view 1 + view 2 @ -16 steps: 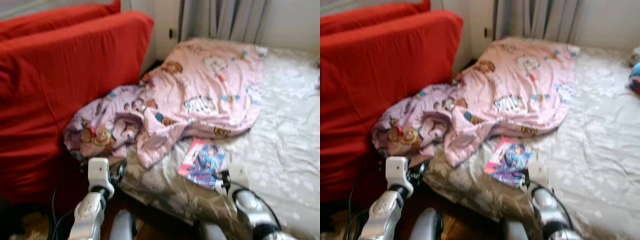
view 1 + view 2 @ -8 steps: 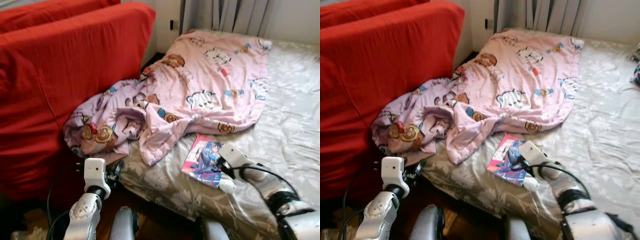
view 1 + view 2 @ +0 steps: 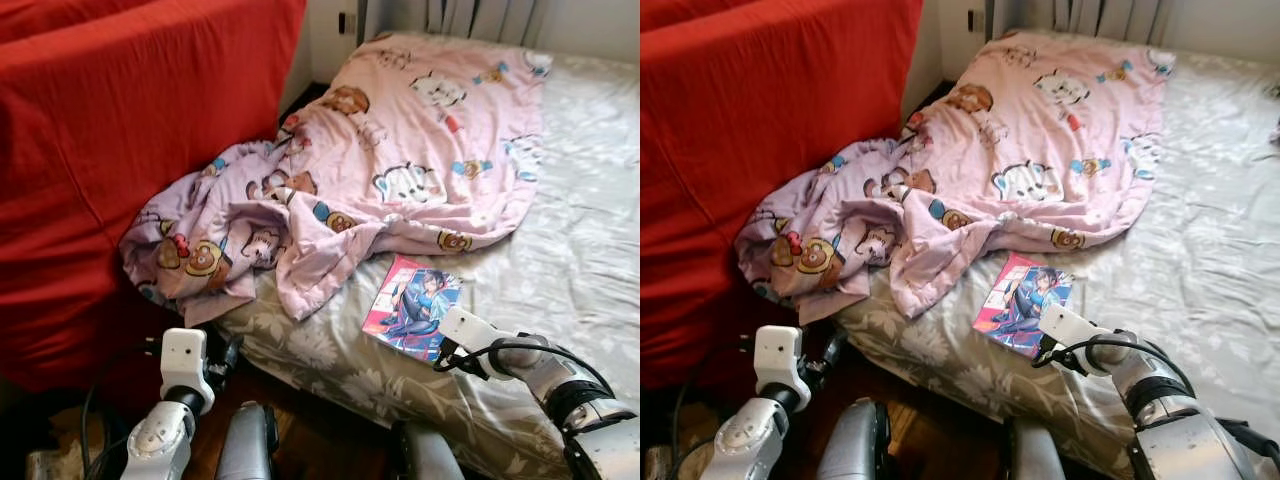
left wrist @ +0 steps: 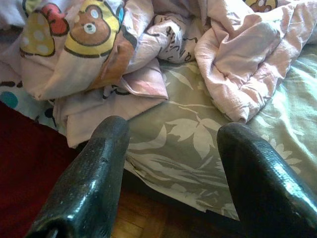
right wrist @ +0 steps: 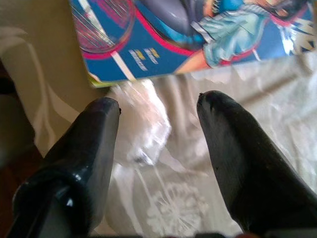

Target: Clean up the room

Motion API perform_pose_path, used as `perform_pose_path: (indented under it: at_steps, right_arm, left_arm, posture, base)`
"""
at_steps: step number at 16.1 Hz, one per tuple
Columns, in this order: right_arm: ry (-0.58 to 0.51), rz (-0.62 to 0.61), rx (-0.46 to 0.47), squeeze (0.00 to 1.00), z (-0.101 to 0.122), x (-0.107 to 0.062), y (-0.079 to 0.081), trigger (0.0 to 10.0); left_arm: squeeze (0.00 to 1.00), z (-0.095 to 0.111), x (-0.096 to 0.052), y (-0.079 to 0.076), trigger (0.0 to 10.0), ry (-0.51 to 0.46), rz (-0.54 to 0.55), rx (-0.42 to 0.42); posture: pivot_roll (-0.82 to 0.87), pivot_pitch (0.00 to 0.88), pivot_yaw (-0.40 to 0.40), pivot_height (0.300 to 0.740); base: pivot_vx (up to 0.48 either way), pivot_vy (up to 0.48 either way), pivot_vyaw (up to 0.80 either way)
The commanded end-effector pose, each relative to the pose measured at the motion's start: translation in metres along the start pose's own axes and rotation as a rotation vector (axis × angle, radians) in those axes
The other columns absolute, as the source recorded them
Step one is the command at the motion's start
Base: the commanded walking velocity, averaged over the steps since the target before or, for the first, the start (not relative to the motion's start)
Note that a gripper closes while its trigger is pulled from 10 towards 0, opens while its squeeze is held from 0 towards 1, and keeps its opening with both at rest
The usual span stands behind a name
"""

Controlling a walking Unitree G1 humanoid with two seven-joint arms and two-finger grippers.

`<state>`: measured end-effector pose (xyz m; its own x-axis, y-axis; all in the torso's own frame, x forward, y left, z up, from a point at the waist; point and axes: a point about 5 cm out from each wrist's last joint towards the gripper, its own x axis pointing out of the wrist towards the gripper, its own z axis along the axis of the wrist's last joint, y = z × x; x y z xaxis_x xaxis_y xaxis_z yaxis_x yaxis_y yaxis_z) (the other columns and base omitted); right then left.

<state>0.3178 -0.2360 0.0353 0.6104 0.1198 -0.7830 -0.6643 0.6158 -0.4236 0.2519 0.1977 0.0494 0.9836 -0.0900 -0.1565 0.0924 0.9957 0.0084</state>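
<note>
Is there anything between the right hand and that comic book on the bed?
Almost nothing. The right hand is open just short of the comic book, whose edge lies beyond its fingertips. Only a small crumpled clear wrapper lies on the floral sheet between the fingers, touching the book's edge. The pink blanket stays clear.

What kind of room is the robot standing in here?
Most likely a bedroom: a mattress in a floral sheet, a rumpled pink cartoon quilt, a comic book lying on the bed, and a red sofa alongside.
</note>
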Motion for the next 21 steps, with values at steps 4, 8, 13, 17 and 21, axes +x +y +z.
perform_pose_path:
  at_steps: [4,8,13,17,21]
  right_arm:
    - [0.021,0.025,-0.01,0.0,-0.003,0.002,0.007,10.0]
    - [0.063,0.005,-0.014,0.0,-0.012,0.003,0.01,10.0]
    - [0.081,0.013,-0.006,0.0,-0.017,0.003,0.013,10.0]
    - [0.089,0.02,-0.004,0.0,-0.018,0.004,0.015,10.0]
    - [0.069,-0.086,-0.001,0.0,-0.014,0.003,0.006,10.0]
  left_arm:
    - [0.0,-0.005,-0.009,0.001,10.0,0.043,-0.01,0.019]
    - [0.0,-0.007,-0.013,0.0,10.0,0.062,-0.019,0.023]
    - [0.0,-0.005,-0.014,0.002,10.0,0.071,-0.022,0.034]
    - [0.0,-0.004,-0.014,0.003,10.0,0.075,-0.022,0.039]
    - [0.0,-0.005,-0.015,0.002,10.0,0.077,-0.023,0.042]
  posture:
    - [0.08,0.179,0.051,0.615]
    - [0.08,0.192,0.058,0.615]
    - [0.09,0.206,0.067,0.615]
    - [0.09,0.208,0.069,0.615]
    - [0.1,0.21,0.067,0.615]
  base:
    - [0.0,0.0,0.0]
    - [0.0,0.0,0.0]
    - [0.0,0.0,0.0]
    - [0.0,0.0,0.0]
    - [0.0,0.0,0.0]
